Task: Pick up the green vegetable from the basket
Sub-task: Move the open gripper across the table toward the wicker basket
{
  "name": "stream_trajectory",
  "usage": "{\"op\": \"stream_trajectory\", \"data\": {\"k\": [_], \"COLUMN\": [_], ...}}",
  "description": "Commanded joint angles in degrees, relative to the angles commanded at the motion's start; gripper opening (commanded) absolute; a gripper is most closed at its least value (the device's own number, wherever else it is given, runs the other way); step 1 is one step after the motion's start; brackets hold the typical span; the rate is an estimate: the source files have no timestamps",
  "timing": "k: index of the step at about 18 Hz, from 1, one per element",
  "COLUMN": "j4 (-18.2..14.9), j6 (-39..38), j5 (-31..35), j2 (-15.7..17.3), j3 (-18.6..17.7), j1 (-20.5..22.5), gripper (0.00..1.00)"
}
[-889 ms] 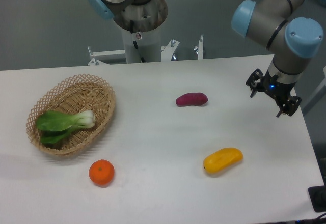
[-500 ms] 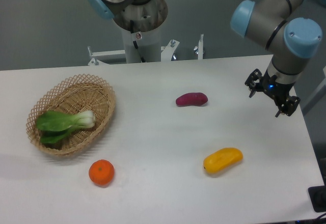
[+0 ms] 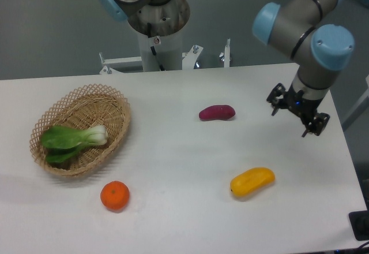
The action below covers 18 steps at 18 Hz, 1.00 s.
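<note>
The green vegetable point(image 3: 74, 140) lies on its side inside the basket point(image 3: 113, 94) at the left of the table point(image 3: 173, 173), its broad leaves toward the basket's left end and its pale stem end pointing right, near the middle of the bowl; it looks light and soft, the leaves thin and easy to bruise or tear, while the whitish stem is likely the firmest part (and the narrowest, so the easiest to span); a hold across that stem end, closing gently, seems the safest choice; the leaves would probably crumple and slip, and the basket's raised lattice rim asks for a descent from above rather than from the side.

The gripper point(image 3: 293, 111) hangs over the right side of the table, well apart from the basket, with the purple vegetable point(image 3: 217, 112) between them and the yellow vegetable point(image 3: 252, 181) below it in the view; an orange fruit point(image 3: 115, 195) sits just outside the basket's near rim; the arm's wrist points the tool downward with a slight tilt, the two fingers spread apart and holding nothing; the whole reach across the table is yet to be made, so the pick has hardly begun.
</note>
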Motion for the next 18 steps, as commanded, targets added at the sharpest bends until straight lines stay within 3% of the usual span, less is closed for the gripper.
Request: {"op": "stream_trajectory", "data": {"k": [4, 8, 12, 18], "j4": [0.18, 4.74, 5.45, 5.28], "j6": [-2.2, -9.91, -13.46, -18.11], "j5": [-0.09, -5.87, -7.03, -7.29], "j2": [2.55, 4.57, 7.29, 6.86], "j3": [-4.04, -7.03, -10.55, -11.08], "j1": [-4.74, -10.46, -17.14, -27.77], "gripper": [1.0, 1.0, 1.0, 1.0]}}
